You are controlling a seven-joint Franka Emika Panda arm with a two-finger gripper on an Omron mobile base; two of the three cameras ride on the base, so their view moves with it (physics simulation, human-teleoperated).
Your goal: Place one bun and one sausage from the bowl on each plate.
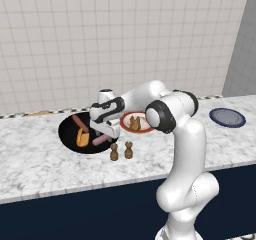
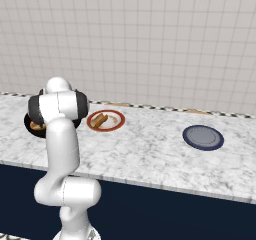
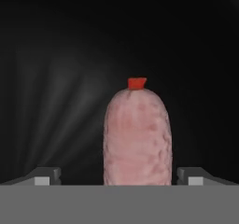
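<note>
1. I have the pincer (image 1: pixel 103 130) down low over the right side of the black bowl (image 1: pixel 67 129), at the left end of the marble bench (image 1: pixel 45 169).
2. In the hand view, a pink sausage (image 3: pixel 137 136) with a small red tip stands straight between the two fingertips (image 3: pixel 46 175). The jaws are spread wide with clear space on both sides of the sausage, so I read the pincer as open and gripping nothing.
3. From the left base view, the bowl holds that sausage (image 1: pixel 101 140) near its right edge, a second sausage (image 1: pixel 80 122) toward the back, and an orange-brown bun (image 1: pixel 82 137) between them.
4. The white plate with the red-brown rim (image 2: pixel 119 120) sits just right of the bowl and carries a brown bun (image 2: pixel 99 120). I cannot tell whether a sausage lies there too.
5. The dark blue plate (image 2: pixel 203 137) lies well apart, toward the right end of the bench, with nothing on it.
6. Two small brown shakers (image 1: pixel 121 151) stand side by side on the bench, just in front of the gap between bowl and white plate.
7. A tiled wall (image 1: pixel 125 34) runs behind the bench.
</note>
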